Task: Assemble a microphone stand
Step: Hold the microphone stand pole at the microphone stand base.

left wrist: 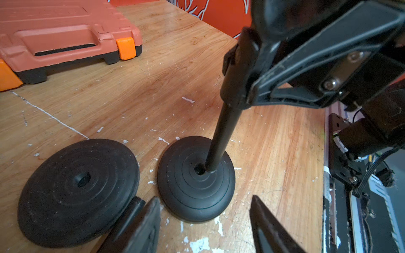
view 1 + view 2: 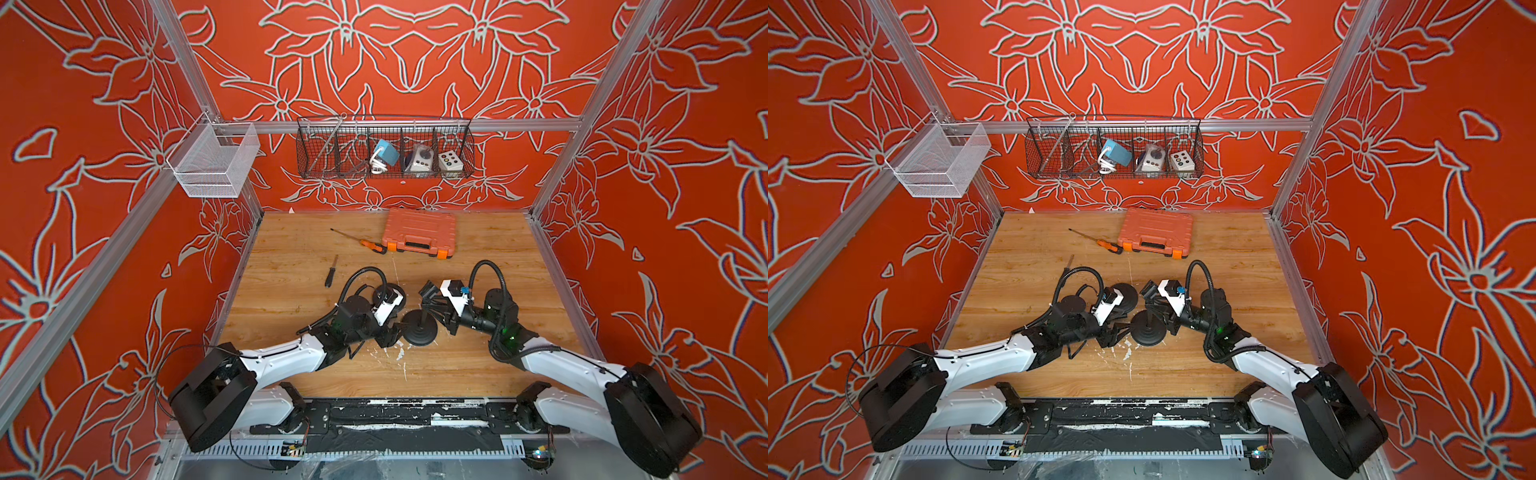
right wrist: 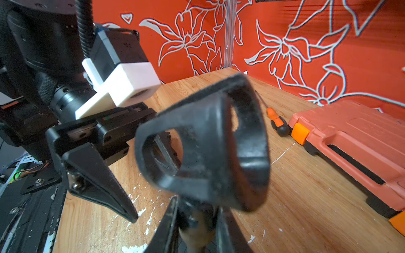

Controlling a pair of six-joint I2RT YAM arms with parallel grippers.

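Note:
A round black base point(image 2: 420, 330) point(image 1: 196, 188) lies flat on the wooden table near the front middle. My right gripper point(image 2: 430, 311) point(image 3: 197, 221) is shut on a thin black pole point(image 1: 223, 131) that leans over this base. The pole's lower end rests at the rim of the base's centre hole point(image 1: 198, 169). A black microphone clip point(image 3: 203, 142) sits on the pole's top, just above the right fingers. My left gripper point(image 2: 392, 332) point(image 1: 203, 206) is open, its fingers well above the table. A second black base point(image 1: 79, 190) point(image 2: 388, 293) lies just beside the first.
An orange tool case point(image 2: 419, 232) and an orange-handled screwdriver point(image 2: 365, 243) lie at the back of the table. A black screwdriver point(image 2: 331, 272) lies left of the arms. A wire basket point(image 2: 384, 149) and a white mesh basket point(image 2: 214, 160) hang on the walls.

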